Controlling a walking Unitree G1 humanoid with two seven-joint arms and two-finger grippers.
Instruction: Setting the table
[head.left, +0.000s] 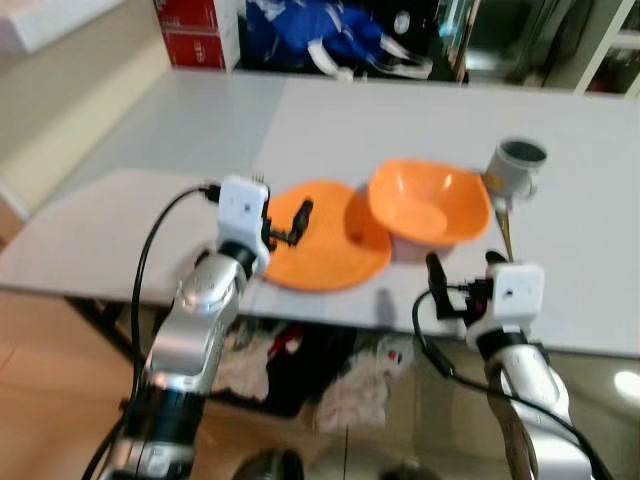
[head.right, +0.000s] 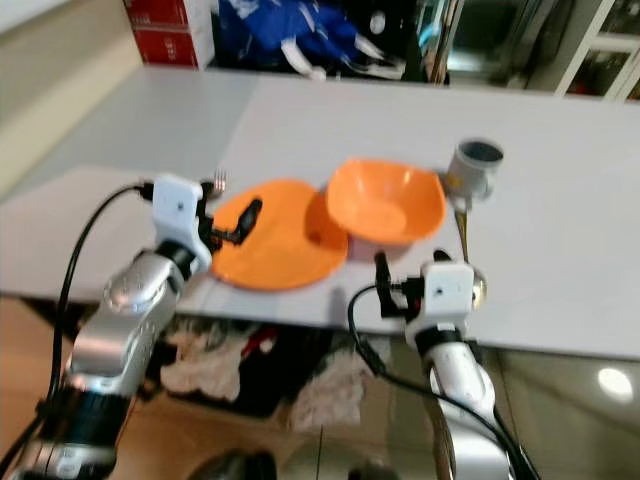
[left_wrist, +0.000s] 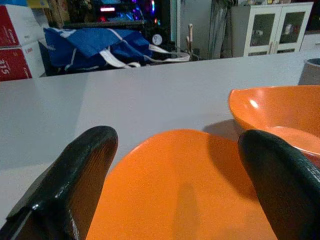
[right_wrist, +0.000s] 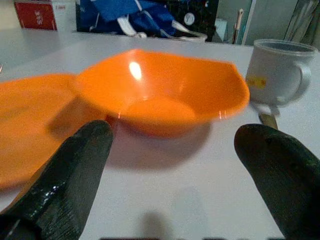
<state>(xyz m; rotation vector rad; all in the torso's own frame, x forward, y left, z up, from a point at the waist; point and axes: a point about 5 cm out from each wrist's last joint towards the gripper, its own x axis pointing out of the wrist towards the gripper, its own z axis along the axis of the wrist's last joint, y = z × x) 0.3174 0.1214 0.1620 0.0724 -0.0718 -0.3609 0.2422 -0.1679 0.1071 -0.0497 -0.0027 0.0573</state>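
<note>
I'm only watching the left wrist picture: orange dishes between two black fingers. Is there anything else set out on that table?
Observer: Yes, a grey ceramic mug stands just past the deep orange plastic bowl.
Operator: Any cutlery?
Observer: A gold-coloured utensil handle lies in front of the mug; a fork's tines show behind the left tool.
Operator: What's the other arm doing?
Observer: The right tool is open at the table edge, facing the bowl, beside the flat orange plate.
</note>
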